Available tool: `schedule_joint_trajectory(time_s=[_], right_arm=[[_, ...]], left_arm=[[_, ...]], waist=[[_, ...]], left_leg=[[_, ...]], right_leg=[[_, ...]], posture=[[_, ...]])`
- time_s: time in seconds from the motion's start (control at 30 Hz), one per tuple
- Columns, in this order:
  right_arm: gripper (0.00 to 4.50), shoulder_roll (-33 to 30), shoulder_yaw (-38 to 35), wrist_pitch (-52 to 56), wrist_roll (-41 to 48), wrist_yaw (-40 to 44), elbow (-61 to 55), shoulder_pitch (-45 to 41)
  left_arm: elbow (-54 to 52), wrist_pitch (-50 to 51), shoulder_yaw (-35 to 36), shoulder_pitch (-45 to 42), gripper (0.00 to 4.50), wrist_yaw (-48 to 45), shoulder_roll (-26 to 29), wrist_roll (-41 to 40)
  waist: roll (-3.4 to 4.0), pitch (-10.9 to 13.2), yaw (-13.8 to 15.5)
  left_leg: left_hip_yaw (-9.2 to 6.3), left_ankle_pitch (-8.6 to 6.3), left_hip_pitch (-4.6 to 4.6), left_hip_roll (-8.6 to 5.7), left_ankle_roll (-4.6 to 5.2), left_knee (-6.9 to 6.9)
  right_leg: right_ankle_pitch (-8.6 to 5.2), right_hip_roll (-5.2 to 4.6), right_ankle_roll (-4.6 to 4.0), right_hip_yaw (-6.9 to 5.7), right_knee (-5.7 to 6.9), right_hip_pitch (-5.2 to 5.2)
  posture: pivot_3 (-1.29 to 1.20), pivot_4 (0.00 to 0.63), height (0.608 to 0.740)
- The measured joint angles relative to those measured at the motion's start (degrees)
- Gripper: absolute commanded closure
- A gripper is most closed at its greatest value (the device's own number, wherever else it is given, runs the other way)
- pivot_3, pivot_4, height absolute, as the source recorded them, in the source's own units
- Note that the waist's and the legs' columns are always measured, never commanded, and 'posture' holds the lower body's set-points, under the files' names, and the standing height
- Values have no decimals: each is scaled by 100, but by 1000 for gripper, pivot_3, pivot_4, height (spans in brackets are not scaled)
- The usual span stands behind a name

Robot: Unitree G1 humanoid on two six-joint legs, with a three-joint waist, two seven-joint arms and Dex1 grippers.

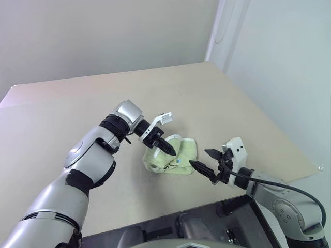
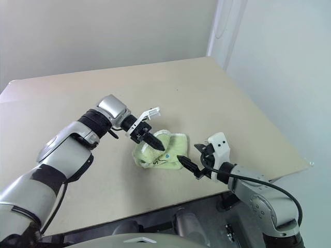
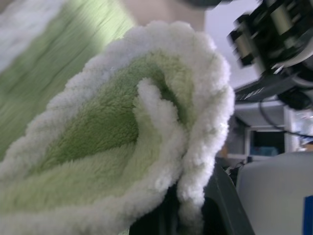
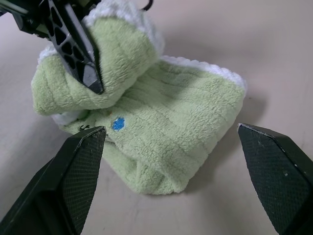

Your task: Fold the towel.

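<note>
The towel [image 1: 182, 155], light green with white edging, lies bunched on the beige table [image 1: 207, 93] near its front edge. My left gripper [image 1: 168, 149] is shut on a white-edged flap of the towel [image 3: 122, 122] and holds it lifted and rolled over the rest of the cloth. In the right wrist view its black fingers [image 4: 80, 54] press into the upper fold, above a small blue mark [image 4: 117, 123]. My right gripper [image 1: 199, 157] stands open just right of the towel, low over the table, its fingers [image 4: 80, 166] spread to either side of the cloth's front fold, holding nothing.
The table's right edge [image 1: 289, 150] runs close to my right arm, with a pale wall beyond it. The front edge [image 1: 155, 219] lies just below the towel. Bare tabletop stretches behind and to the left of the cloth.
</note>
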Motion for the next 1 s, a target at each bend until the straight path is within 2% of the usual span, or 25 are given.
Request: schedule_joint_trajectory(time_s=[0.17, 0.4, 0.83, 0.87, 1.0], right_arm=[[0, -25, -72, 0, 8, 10, 0, 66], [0, -85, -106, -1, -13, 33, 2, 39], [0, -127, 15, -158, -244, 52, 3, 41], [0, -128, 18, -182, -271, 54, 5, 40], [0, -128, 44, -229, -337, 57, 8, 41]], left_arm=[[204, 249, 409, -131, 4481, 90, -136, 7], [934, 171, 1228, -238, 4481, 1037, -613, 157], [89, 187, 1438, 212, 4481, 1251, -723, 216], [53, 183, 1456, 231, 3987, 1296, -726, 216], [-43, 175, 1480, 309, 2846, 1415, -717, 212]], waist=[[0, 0, 5], [0, 0, 4], [2, -1, 8], [2, -1, 8], [2, -2, 7]], left_leg=[[0, 0, -1, 0, 0, 1], [-1, 0, 1, -2, 0, 2], [-1, 0, 4, -2, 0, 6], [-1, 0, 3, -2, 0, 6], [-1, 0, 5, -3, 0, 6]], right_leg=[[0, 0, 0, 0, 1, 0], [1, 0, 1, 0, 2, 4], [1, 0, 2, 2, 11, 5], [1, 0, 2, 2, 11, 5], [1, 0, 2, 2, 13, 5]], posture=[[0, 0, 740], [0, 0, 740], [0, 0, 740], [0, 0, 740], [0, 0, 740]])
